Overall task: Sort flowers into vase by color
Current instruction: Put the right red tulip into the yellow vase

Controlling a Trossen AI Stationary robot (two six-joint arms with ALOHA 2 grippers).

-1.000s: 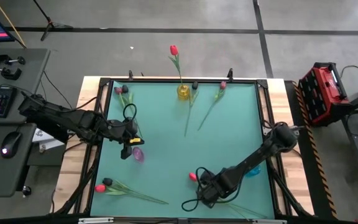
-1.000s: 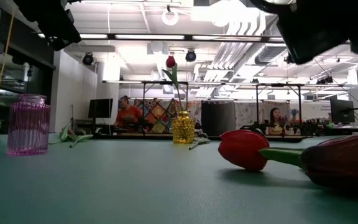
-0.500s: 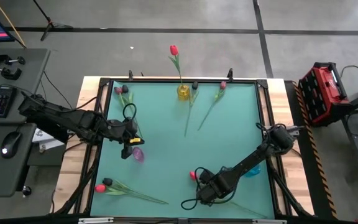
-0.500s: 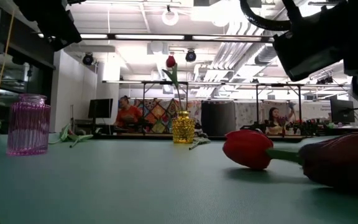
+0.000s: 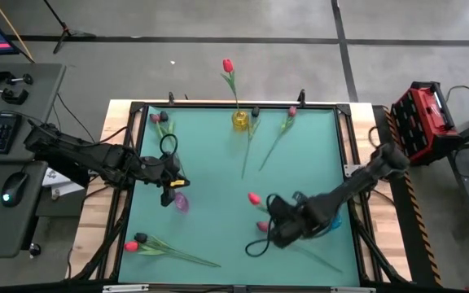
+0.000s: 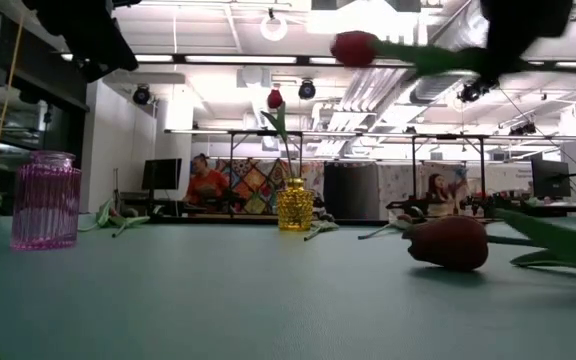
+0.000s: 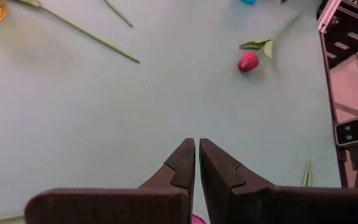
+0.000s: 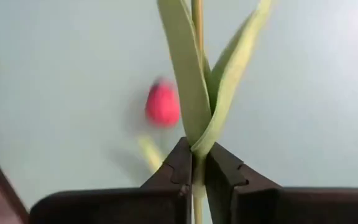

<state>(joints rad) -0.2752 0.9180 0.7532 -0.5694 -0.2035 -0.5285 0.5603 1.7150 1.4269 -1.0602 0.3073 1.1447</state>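
Over the green table (image 5: 218, 163), we see the right gripper (image 5: 277, 213) pinched on the stem of a red tulip (image 5: 254, 198), holding it in the air above the near right part of the mat. In the right wrist view the two dark fingers (image 8: 179, 167) press together on the stem just below its leaves. From table height, the raised red tulip (image 6: 356, 47) shows high up, stem level. Below it another tulip (image 5: 262, 226), darker red, lies flat on the mat, also seen from table height (image 6: 450, 242).

We find the left gripper (image 5: 168, 183) hanging at the left edge, fingers (image 7: 182, 167) pressed together on nothing, just beside a pink glass vase (image 5: 181, 202).

A yellow vase (image 5: 240, 121) at the far edge holds one upright red flower (image 5: 228, 65). Two more flowers (image 5: 287, 122) lie on the mat near it, two others rest in the far left corner, and a pair of flowers (image 5: 137, 242) lies at the near left.
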